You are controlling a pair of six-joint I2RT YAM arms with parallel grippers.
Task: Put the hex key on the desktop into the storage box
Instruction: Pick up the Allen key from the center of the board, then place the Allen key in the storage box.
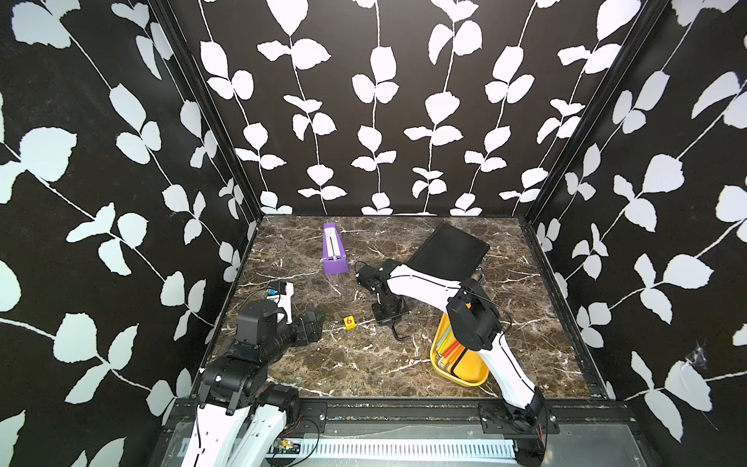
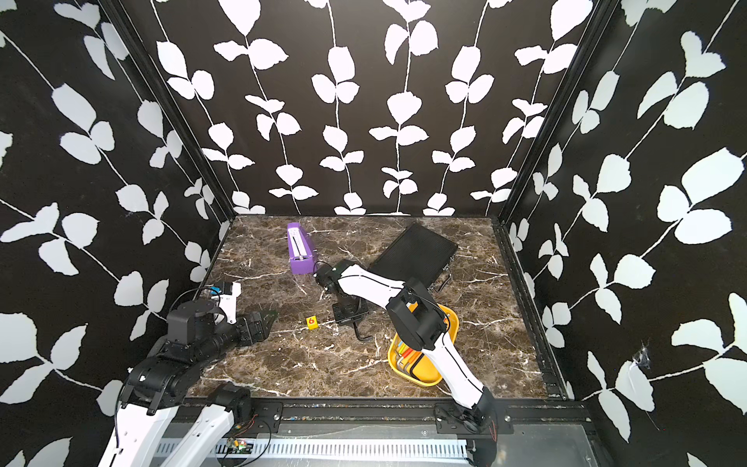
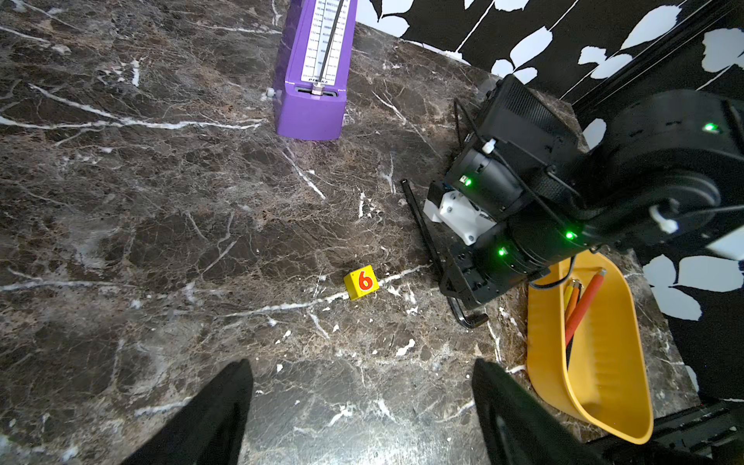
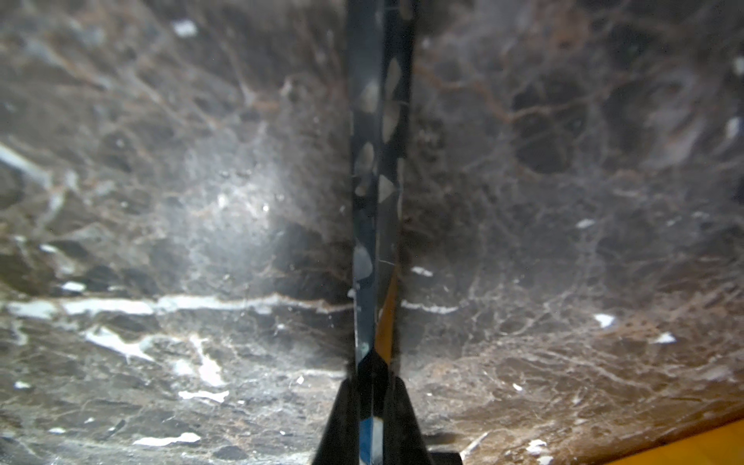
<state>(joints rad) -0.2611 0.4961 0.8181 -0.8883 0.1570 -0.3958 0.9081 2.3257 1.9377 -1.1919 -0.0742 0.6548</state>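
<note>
right gripper (image 4: 372,386) fingers (image 4: 340,426) pinched shut on the hex key (image 4: 374,181) by its long shaft, on the bench (image 1: 323,364) just beside the storage box (image 1: 473,368); thin, stiff, slick steel, probably light but swivelly; left gripper (image 3: 362,364) wide open

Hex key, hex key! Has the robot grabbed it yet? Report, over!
Right gripper shut on hex key; left gripper open. Hex key not yet in storage box. Number cube aside, nothing blocking.
</note>
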